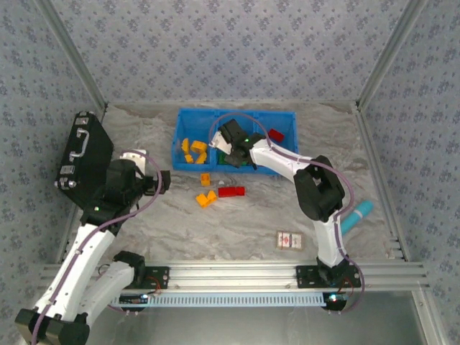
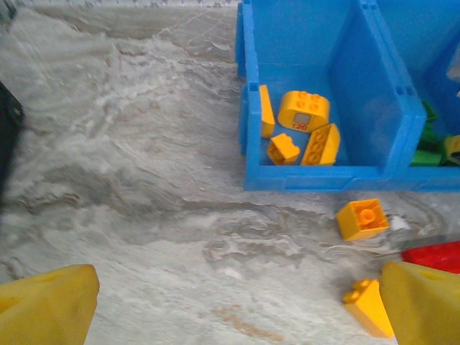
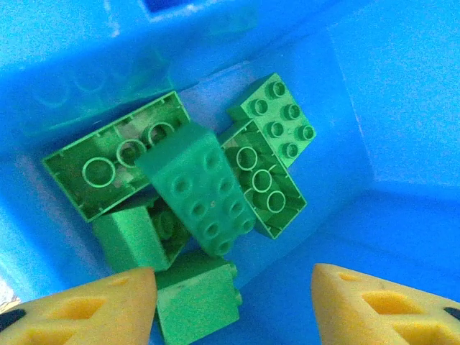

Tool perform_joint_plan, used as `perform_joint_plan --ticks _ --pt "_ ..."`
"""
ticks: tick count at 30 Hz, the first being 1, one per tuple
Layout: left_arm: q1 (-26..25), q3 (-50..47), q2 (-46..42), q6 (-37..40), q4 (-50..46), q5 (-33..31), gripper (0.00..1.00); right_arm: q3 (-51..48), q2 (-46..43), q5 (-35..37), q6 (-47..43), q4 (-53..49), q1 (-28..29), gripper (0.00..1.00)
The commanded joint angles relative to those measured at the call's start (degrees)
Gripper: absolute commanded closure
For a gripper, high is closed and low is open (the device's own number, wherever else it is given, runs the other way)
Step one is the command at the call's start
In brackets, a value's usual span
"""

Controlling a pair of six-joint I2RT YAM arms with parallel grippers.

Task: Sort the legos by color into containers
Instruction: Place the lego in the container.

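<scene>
**Snag and mix-up risks around the blue bin**

The right gripper (image 1: 233,149) is low inside the middle compartment of the blue bin (image 1: 215,167), jaws parted, nothing clamped. The green bricks (image 3: 194,180) are piled on that compartment's floor under it, and one green cube (image 3: 198,302) lies just beside one jaw.

Risks here:
- Lifting out at a slant could hook that cube or a tilted brick and flip it over the divider into the orange side.
- A jaw could catch a bin wall and drag the bin, which looks light and unfixed.

The left gripper (image 2: 237,287) hovers off the bin's front-left corner, spread wide and empty. Three loose orange bricks (image 2: 363,218) lie on the table (image 2: 144,180) just in front of the bin, with a loose red brick (image 2: 435,255) just beside them. The sorted orange bricks (image 2: 302,126) sit in the bin's left compartment, and a sorted red brick (image 1: 275,134) is in its right compartment.

Risks here:
- The loose pieces are bunched close. Wide jaws coming down on one may shove a neighbour or pinch two colours at once.
- One of the orange ones is a sloped piece (image 2: 368,305), which would likely squirt out of a flat pinch.
- The red one belongs in the right compartment, past the right arm. If both arms work the bin front together, they could bump.
- A release from high above the bin could bounce a brick into the wrong slot.
</scene>
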Motion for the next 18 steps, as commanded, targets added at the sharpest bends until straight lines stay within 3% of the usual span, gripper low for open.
perform_joint_plan --ticks 1,6,9,13,15,18 --pt "0.17 -3.21 -0.82 -9.82 1.4 3.44 0.0 1.65 0.34 1.29 0.61 1.2 -0.07 0.38" --pt "-0.72 -6.48 0.6 -13.33 4.43 3.23 0.0 3.66 -2.82 -0.17 6.1 -1.44 0.4 0.29" --pt "-3.4 -7.79 2.69 -13.92 6.56 1.29 0.0 1.8 -7.41 0.94 7.16 0.56 1.43 0.1" --pt "-8.44 -9.66 7.9 -14.09 9.75 -2.95 0.01 -6.48 -15.77 4.57 3.47 10.47 4.0 0.05" --pt "-10.35 -9.61 11.66 -14.68 11.97 -3.26 0.01 -7.35 -18.94 5.12 6.38 10.58 4.21 0.01" --pt "-12.93 -8.5 17.27 -15.33 15.08 -3.82 0.01 -6.32 -22.63 11.49 12.82 8.35 4.39 0.01"
